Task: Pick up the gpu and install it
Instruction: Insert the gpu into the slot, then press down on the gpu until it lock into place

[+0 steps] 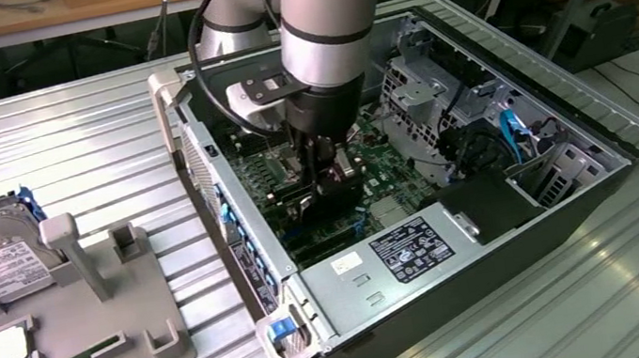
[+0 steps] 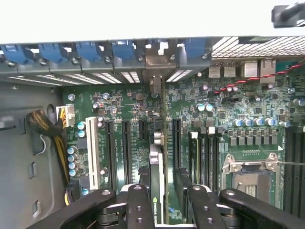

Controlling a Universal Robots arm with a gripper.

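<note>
Ridged metal bench [image 1: 72, 130] carries a big open computer case [image 1: 576, 198], lying on its side so the arm can reach down inside. Just below the hand [image 2: 164, 191] sits the green board [image 2: 248, 109]. The hand is part open around the gpu [image 2: 156, 167], with the thin card on edge between its fingers.

Inside the open case [image 1: 576, 198] the gripper [image 1: 329, 198] fills the gap over the motherboard [image 2: 248, 102] — drive cage [image 1: 427, 92] and power supply [image 1: 402, 257] close beside it; the ribbed tabletop [image 1: 60, 142] lies open.
</note>
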